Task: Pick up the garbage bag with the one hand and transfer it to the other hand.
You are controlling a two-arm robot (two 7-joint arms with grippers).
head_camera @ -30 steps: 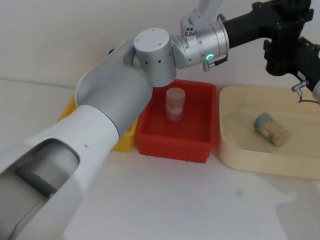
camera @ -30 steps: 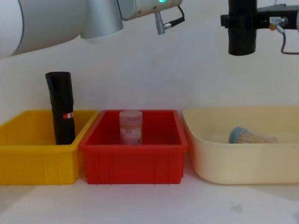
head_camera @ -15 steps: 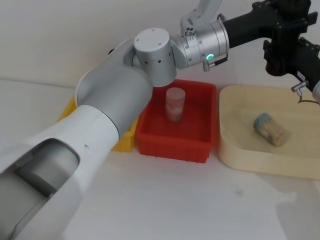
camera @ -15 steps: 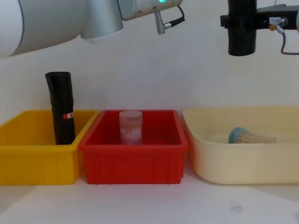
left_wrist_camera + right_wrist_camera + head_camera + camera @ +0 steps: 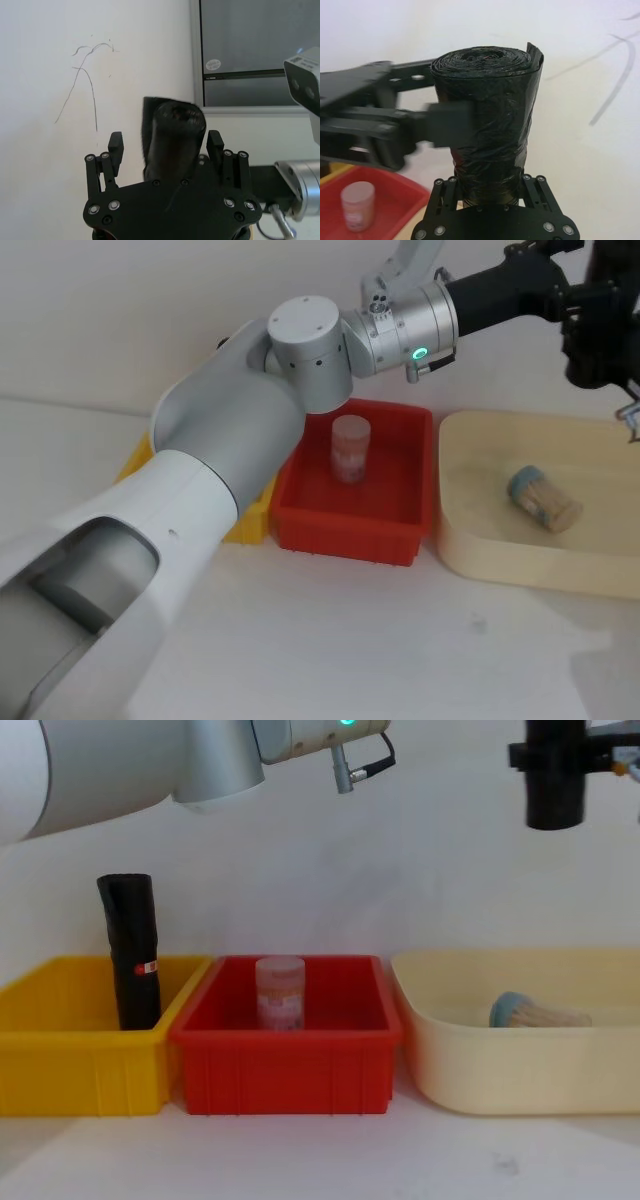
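Left gripper (image 5: 165,145) jaws apparently spread

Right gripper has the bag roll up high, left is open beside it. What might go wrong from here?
1. The left gripper's open fingers flank the garbage bag closely; its loose flap may snag one as they part.
2. The right gripper grips the roll near one end, high over the cream tray; a slip would likely drop it there.
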